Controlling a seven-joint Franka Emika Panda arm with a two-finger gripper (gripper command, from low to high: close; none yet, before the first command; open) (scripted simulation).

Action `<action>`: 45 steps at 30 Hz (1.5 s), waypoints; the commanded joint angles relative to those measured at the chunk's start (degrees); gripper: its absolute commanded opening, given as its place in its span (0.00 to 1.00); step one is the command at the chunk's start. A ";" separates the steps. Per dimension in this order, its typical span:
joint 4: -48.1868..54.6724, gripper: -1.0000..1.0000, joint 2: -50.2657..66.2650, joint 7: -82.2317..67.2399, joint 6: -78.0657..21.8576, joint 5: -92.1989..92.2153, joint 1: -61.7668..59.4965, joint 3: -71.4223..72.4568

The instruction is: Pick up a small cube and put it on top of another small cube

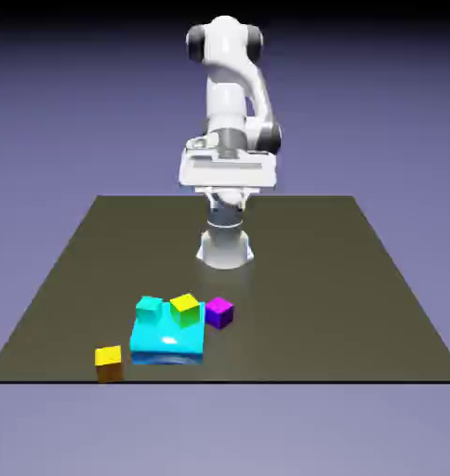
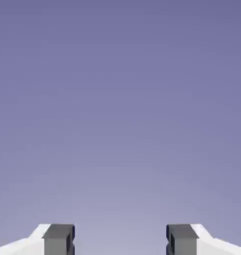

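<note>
Plain blue-violet backdrop surrounds a dark olive-brown table [image 1: 359,279] on which the white robot arm [image 1: 231,102] stands folded up high, its hand raised well above the surface. In the hand view the two-finger gripper [image 2: 120,240] has its grey fingertips [image 2: 58,239] spread wide apart with nothing between them, only the empty backdrop showing beyond; nothing is held.

All the blocks lie far below the hand, well apart from it, toward the near edge of the table. The small plain cube with a yellow top and orange-brown sides [image 1: 109,363] sits alone on the table close to the near edge, farthest from the hand and off toward the exterior view's left. Nearer the hand lies a big flat cyan block [image 1: 168,344]. At its far edge stand a small teal cube [image 1: 149,308] and a lime-yellow cube with green sides [image 1: 184,309], just beside each other; whether they rest on the cyan block or just behind it I cannot tell. A small purple-magenta cube [image 1: 218,311] sits on the table just beside the cyan block's far corner, toward the exterior view's right.
</note>
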 commanded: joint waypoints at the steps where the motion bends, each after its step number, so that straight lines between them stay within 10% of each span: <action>1: 1.50 0.50 2.08 -1.29 -1.43 0.74 0.51 -1.28; 39: 58.12 0.50 80.67 -50.15 -55.33 28.81 19.97 -49.72; 43: 56.65 0.50 85.87 -51.93 -48.65 32.75 17.29 -45.34; 44: 56.65 0.00 85.88 -51.93 -48.65 32.76 17.29 -45.33; 45: 56.65 0.00 85.88 -51.93 -48.65 32.76 17.29 -45.33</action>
